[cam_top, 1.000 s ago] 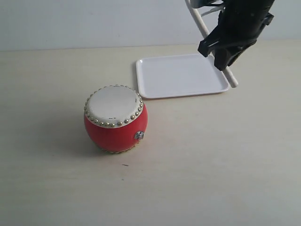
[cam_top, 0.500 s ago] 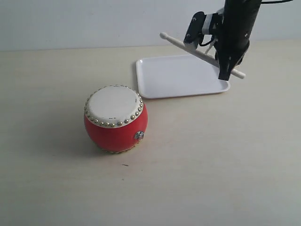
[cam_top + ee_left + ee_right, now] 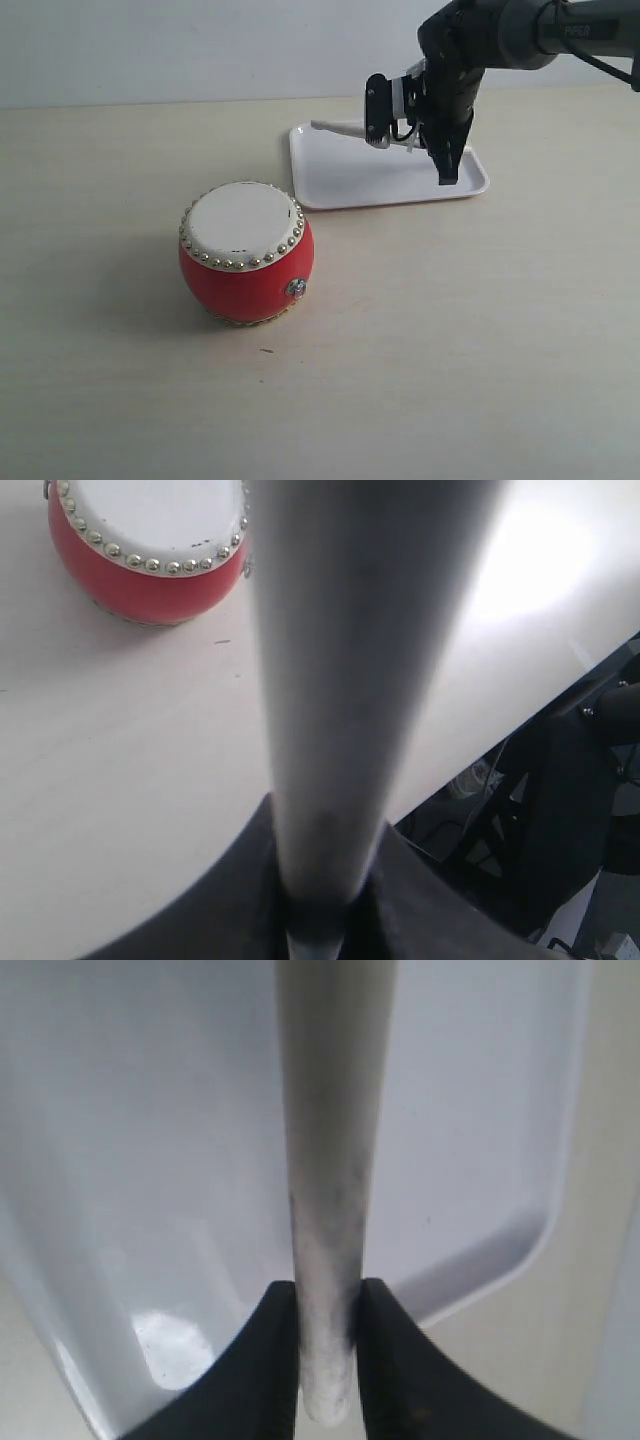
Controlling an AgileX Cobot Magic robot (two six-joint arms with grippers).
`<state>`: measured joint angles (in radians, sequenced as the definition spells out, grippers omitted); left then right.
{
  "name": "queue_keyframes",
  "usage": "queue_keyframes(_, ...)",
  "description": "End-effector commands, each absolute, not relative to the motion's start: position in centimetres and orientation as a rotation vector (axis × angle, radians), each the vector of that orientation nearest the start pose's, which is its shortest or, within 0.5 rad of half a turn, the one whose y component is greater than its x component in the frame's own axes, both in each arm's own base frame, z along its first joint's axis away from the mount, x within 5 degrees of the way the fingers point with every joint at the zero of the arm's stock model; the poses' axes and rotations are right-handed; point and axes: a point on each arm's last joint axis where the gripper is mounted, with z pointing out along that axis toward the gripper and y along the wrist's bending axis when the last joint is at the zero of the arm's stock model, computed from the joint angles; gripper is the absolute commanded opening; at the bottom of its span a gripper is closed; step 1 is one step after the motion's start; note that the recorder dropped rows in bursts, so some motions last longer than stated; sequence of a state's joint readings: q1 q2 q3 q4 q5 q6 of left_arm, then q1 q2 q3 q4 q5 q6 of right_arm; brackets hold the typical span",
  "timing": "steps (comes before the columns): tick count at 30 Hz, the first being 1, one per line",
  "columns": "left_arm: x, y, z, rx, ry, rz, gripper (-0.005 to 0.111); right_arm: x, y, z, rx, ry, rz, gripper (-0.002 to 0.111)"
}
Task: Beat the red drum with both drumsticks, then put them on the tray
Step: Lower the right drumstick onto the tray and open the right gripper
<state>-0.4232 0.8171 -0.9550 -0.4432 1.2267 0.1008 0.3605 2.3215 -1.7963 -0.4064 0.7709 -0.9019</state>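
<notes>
One stick (image 3: 330, 1160) sits clamped in the right gripper (image 3: 328, 1310), low over the tray (image 3: 350, 175) — tip toward the tray's left rim. The second stick (image 3: 350, 680) is clamped in the left gripper (image 3: 322, 900). The drum (image 3: 246, 252) stands upright near the tray's front-left corner, not touching it.

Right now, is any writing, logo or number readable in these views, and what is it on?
Right arm: one short pale word on the dark link, too small to read for sure.
Drum, tray, left stick, right stick: no text on any of them.
</notes>
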Motion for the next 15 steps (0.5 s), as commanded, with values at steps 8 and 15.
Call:
queue_keyframes(8, 9.5, -8.4, 36.4, 0.627, 2.486, -0.726, 0.0, 49.2, 16.1, 13.0, -1.872, 1.782, -0.724, 0.0)
queue_keyframes(15, 9.5, -8.4, 36.4, 0.618, 2.49, -0.731, 0.0, 49.5, 15.6, 12.5, -1.803, 1.837, -0.727, 0.001)
